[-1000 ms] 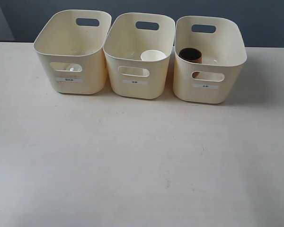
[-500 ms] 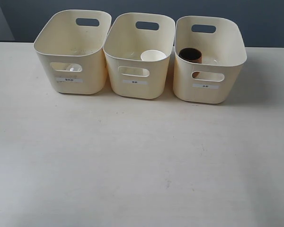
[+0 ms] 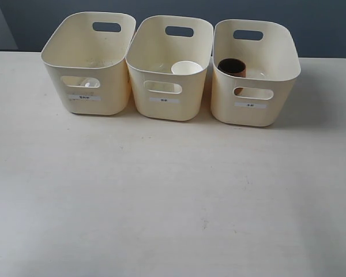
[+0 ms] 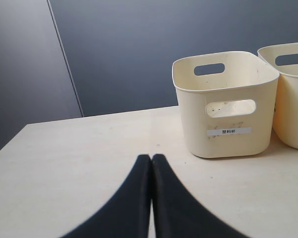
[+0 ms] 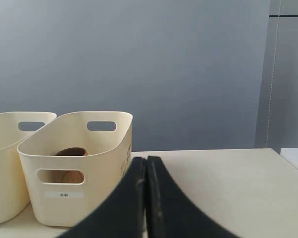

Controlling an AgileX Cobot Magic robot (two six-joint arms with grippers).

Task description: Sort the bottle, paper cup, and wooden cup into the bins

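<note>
The left fingers (image 4: 136, 198), black and curved, are pressed flat together and hold nothing. They sit over a pale counter (image 3: 173, 202) and face the left bin (image 3: 112, 86). The right fingers (image 5: 134, 198) are also closed tip to tip and empty, and they face the right bin (image 3: 248, 115).

In the exterior view, 3 cream-yellow bins stand in a row across the top of the frame, nearly touching, against a dark blue-grey wall (image 3: 323, 23). Each has oval handle cut-outs and 1 small white label on its front.

Of the bottle (image 3: 90, 85), only a white piece shows through the front cut-out of the left bin; the rest is hidden. The paper cup (image 3: 186, 68) stands upright in the middle bin (image 3: 161, 109), at its front right. The wooden cup (image 3: 232, 67), with a dark brown mouth, stands upright in the right bin at its front left corner. The lower 2 thirds of the frame are counter.
</note>
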